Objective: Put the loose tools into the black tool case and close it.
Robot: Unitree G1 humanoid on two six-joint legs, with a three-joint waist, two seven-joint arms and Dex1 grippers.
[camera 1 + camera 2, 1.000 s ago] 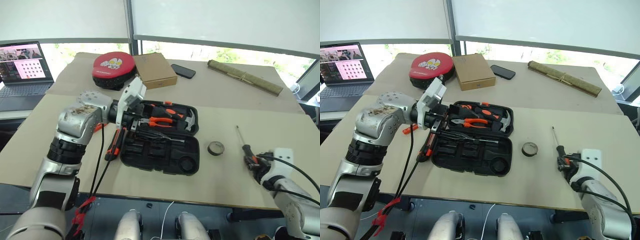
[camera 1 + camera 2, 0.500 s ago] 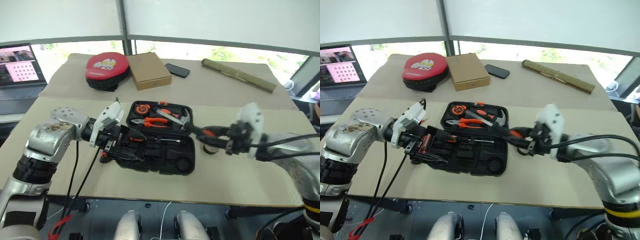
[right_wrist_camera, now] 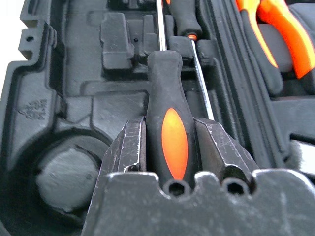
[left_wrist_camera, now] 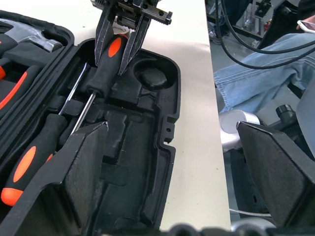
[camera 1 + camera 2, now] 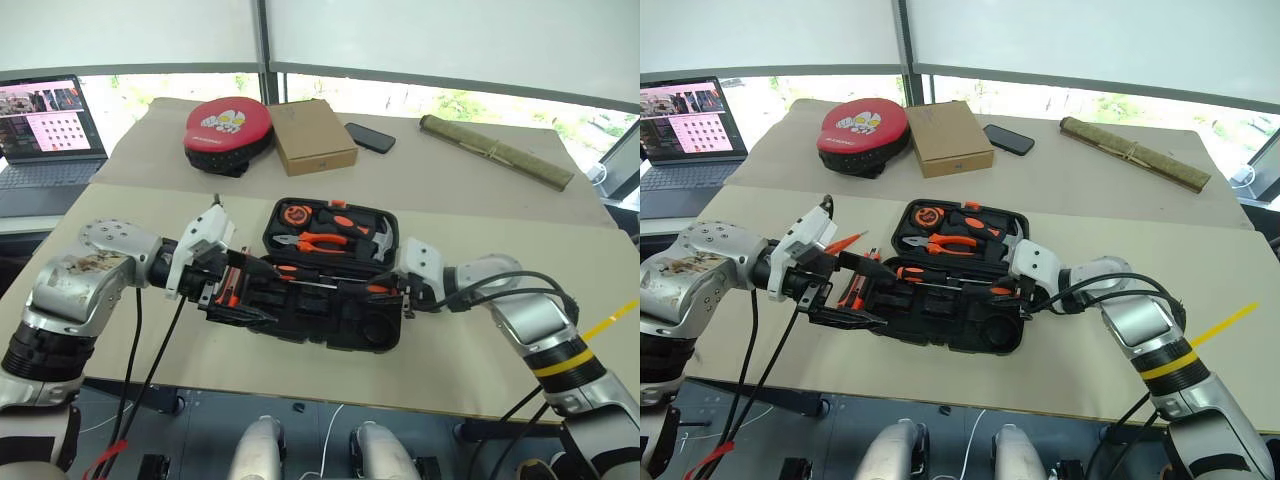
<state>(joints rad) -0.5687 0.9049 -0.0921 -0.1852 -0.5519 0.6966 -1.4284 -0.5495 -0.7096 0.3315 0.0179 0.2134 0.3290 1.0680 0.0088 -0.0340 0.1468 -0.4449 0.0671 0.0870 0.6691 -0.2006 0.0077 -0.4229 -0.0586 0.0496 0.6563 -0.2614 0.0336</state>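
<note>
The black tool case (image 5: 330,290) lies open near the tabletop's front edge. Over its near half the right gripper (image 3: 170,132) clamps a screwdriver (image 3: 170,118), placing it; next, settle it into its recess and release. The left gripper (image 5: 235,285) stands spread wide at the case's left end.

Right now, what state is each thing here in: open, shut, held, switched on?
Black moulded plastic tool case: open, lying flat.
Black-and-orange long-shafted screwdriver: held over the case's front half.
Right gripper: shut on the screwdriver handle.
Left gripper: open, holding nothing.
Grey laptop: lid up, screen lit.
Brown cardboard box: shut.
</note>
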